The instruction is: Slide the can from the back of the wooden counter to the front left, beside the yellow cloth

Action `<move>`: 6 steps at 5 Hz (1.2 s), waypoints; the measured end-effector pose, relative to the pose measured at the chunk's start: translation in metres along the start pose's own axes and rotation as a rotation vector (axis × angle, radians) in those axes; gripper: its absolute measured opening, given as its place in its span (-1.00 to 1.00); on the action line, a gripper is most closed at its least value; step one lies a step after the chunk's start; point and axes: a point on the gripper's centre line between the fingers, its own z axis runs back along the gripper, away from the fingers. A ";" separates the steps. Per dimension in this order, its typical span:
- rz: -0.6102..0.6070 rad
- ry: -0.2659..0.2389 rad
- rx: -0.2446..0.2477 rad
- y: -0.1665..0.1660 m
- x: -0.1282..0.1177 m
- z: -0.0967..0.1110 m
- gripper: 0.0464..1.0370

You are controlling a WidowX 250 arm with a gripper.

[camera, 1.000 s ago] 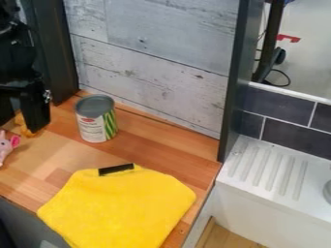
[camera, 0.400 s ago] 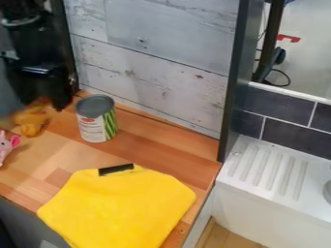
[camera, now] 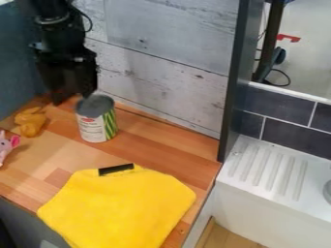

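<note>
The black gripper (camera: 72, 97) hangs at the upper left, its fingers apart, with the right one just behind or beside the top of a can; whether they touch I cannot tell. The can (camera: 97, 119), with a grey lid and a white and green label, stands upright on the wooden counter (camera: 152, 150). Left of it lies an orange-brown toy (camera: 30, 121). At the left edge is a pink toy (camera: 5, 145). A yellow cloth (camera: 119, 208) lies spread at the front, a short black strip (camera: 116, 169) on its back edge.
Behind the counter rises a whitewashed plank wall (camera: 168, 58). A dark upright post (camera: 234, 82) stands at the counter's right end. Beyond it are a white ridged drainboard (camera: 271, 169) and dark tiles (camera: 284, 111).
The gripper has moved right from the left edge to near the can, uncovering the orange-brown toy. The can, toys and cloth have stayed put.
</note>
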 end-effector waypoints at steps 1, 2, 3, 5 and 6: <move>-0.013 -0.056 0.014 -0.005 0.020 -0.008 0.93; -0.017 -0.060 0.031 -0.010 0.039 -0.020 0.93; -0.011 -0.080 0.041 -0.007 0.055 -0.026 0.93; -0.034 -0.061 0.054 0.000 0.075 -0.040 0.93; -0.052 -0.046 0.045 0.000 0.080 -0.049 0.93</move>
